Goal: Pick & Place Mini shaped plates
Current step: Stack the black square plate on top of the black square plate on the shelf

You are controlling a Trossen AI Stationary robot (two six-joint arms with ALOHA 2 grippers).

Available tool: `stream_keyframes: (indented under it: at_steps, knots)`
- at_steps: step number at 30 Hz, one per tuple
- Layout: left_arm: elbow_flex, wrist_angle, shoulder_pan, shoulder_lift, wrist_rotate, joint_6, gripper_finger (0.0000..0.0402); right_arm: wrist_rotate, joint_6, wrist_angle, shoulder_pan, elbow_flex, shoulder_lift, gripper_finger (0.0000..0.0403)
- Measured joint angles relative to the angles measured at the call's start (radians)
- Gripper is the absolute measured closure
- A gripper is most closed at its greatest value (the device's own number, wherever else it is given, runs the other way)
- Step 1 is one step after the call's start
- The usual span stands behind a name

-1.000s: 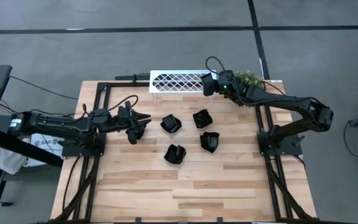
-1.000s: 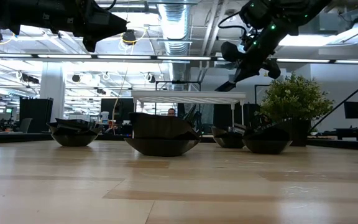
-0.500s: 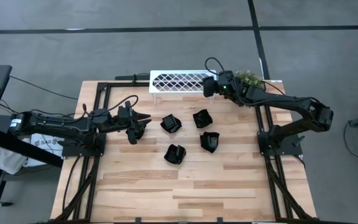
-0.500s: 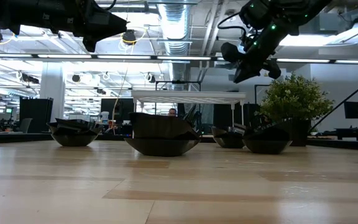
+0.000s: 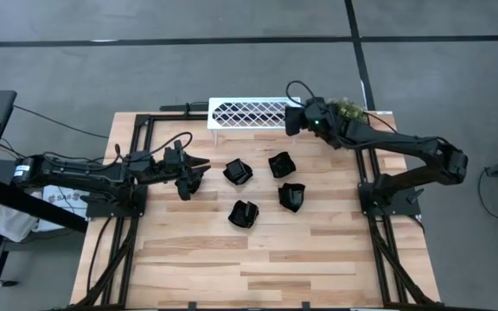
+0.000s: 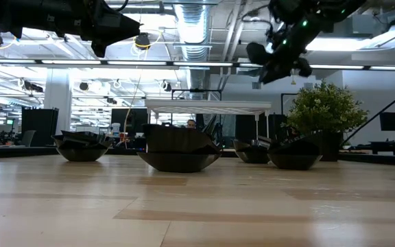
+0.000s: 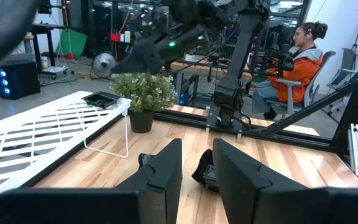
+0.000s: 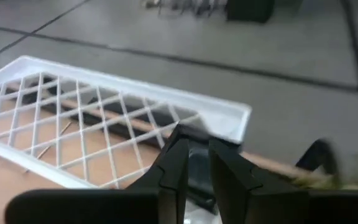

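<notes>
You have one mini shaped plate (image 7: 102,98) already sitting on the white lattice rack's (image 5: 249,113) end nearest the potted plant (image 7: 143,93), and four more plates (image 5: 239,172) clustered mid-bench (image 5: 258,259), near the rack at roughly 6 o'clock from it, so by my read the job is barely started. Your right gripper (image 5: 293,120) hovers above that rack end, at 12 o'clock from the cluster, its fingers a narrow gap apart and empty, the rack plate just beyond them. Your left gripper (image 5: 195,172) waits at 9 o'clock of the cluster, slightly parted and holding nothing.
</notes>
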Motion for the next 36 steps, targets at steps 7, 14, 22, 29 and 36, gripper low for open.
stream_keyframes:
  at_steps: [7, 14, 22, 29, 36]
  knots:
    - [0.000, 0.007, 0.000, 0.000, 0.000, 0.015, 0.0309, 0.215, -0.138, -0.006, 0.244, -0.011, -0.148, 0.0344]
    - [0.000, 0.013, 0.000, 0.000, 0.000, 0.026, 0.0309, 0.094, -0.170, -0.030, 0.560, -0.162, -0.237, 0.0344]
    - [0.000, 0.044, 0.000, 0.000, 0.000, 0.023, 0.0309, 0.057, -0.228, -0.030, 0.783, -0.294, -0.177, 0.0344]
    - [0.000, 0.073, 0.000, 0.000, 0.000, 0.023, 0.0309, 0.058, -0.465, 0.073, 0.797, -0.297, -0.060, 0.0344]
    - [0.000, 0.071, 0.000, 0.001, 0.000, 0.022, 0.0309, 0.051, -0.644, 0.103, 0.717, -0.241, 0.033, 0.0344]
